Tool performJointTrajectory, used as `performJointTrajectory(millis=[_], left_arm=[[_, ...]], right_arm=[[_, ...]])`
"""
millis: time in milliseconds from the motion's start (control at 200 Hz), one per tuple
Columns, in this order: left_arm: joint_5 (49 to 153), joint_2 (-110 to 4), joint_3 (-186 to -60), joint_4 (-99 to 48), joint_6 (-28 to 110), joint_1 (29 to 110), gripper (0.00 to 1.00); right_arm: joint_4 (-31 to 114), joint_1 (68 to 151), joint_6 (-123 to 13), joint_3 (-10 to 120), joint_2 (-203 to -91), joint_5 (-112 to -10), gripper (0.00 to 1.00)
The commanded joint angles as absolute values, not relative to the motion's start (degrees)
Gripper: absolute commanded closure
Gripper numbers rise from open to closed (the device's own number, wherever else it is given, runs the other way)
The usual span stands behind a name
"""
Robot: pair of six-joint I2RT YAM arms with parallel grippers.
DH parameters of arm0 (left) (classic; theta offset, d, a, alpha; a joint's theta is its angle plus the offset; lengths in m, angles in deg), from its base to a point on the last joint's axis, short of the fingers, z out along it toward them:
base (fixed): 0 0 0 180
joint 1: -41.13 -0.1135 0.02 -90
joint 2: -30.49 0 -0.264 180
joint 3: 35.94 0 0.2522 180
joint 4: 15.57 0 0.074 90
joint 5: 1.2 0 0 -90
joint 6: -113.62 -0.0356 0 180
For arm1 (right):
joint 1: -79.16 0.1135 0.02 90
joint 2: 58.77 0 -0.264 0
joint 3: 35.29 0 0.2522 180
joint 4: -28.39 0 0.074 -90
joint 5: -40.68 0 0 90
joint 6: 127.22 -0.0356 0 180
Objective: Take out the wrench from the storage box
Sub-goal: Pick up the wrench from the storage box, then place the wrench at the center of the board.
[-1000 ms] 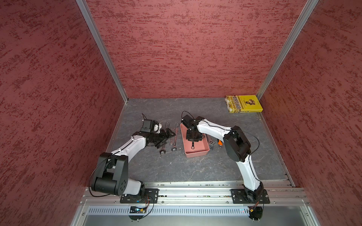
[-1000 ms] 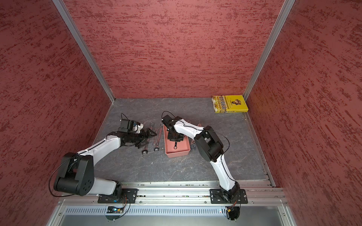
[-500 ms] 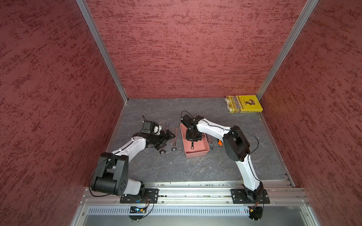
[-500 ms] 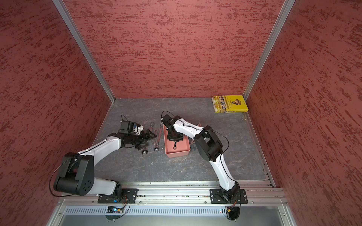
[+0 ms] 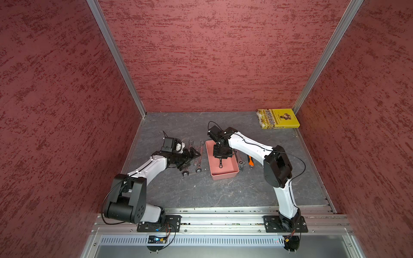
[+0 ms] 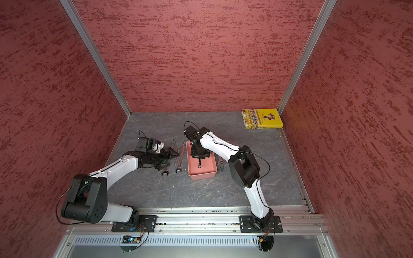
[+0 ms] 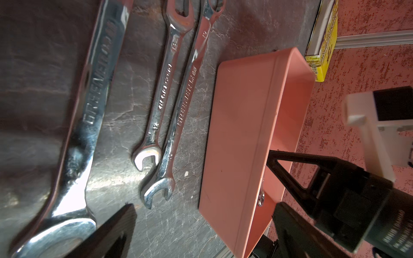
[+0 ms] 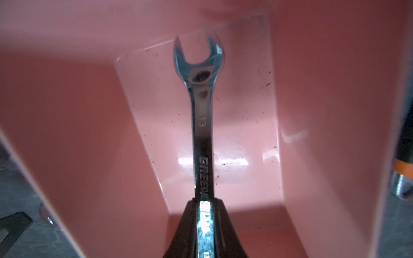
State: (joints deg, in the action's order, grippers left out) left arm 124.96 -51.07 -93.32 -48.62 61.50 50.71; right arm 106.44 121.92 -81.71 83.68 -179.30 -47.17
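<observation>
Lab test cell, shown by red walls [image 5: 212, 55] and aluminium rail [image 5: 223, 220].

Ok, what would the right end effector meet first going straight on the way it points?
Probably the box floor. The right end effector points down into it, shut on the wrench, whose open head would touch first; depth is unclear.

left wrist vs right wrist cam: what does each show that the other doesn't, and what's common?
Left wrist only: three wrenches lying side by side on the table beside the storage box, with the yellow book beyond it.
Right wrist only: a clear look at the wrench marked 13, inside the box with its shank clamped in the jaws, and an orange-banded tool outside the wall.
Both: the storage box, the table, the right gripper.
</observation>
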Motion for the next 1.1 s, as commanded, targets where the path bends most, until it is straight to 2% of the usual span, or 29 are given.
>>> performJointTrajectory(millis=[0,311,556,646,756,1097], left_arm=[[125.82,-50.8,-94.96,-47.62,62.18,51.56,0.0],[125.23,-51.32,-98.66,-48.24,63.69,54.8,0.0],[124.76,-53.31,-102.53,-48.64,64.91,57.63,0.0],[124.6,-54.01,-103.63,-49.08,64.79,58.33,0.0],[123.74,-53.87,-104.9,-51.1,64.15,58.77,0.0],[122.24,-53.62,-106.03,-53.23,63.97,58.92,0.0]], right_arm=[[109.73,121.14,-80.41,83.97,-175.12,-43.65,1.0],[112.7,116.77,-77.94,77.06,-164.88,-38.38,1.0],[104.13,106.76,-66.69,60.81,-155.5,-36.58,1.0],[99.75,101.89,-63.04,54.75,-153.92,-39.31,1.0],[97.0,100.85,-62.36,52.92,-152.1,-40.34,1.0],[89.98,100.14,-67.11,52.39,-155.68,-49.26,0.77]])
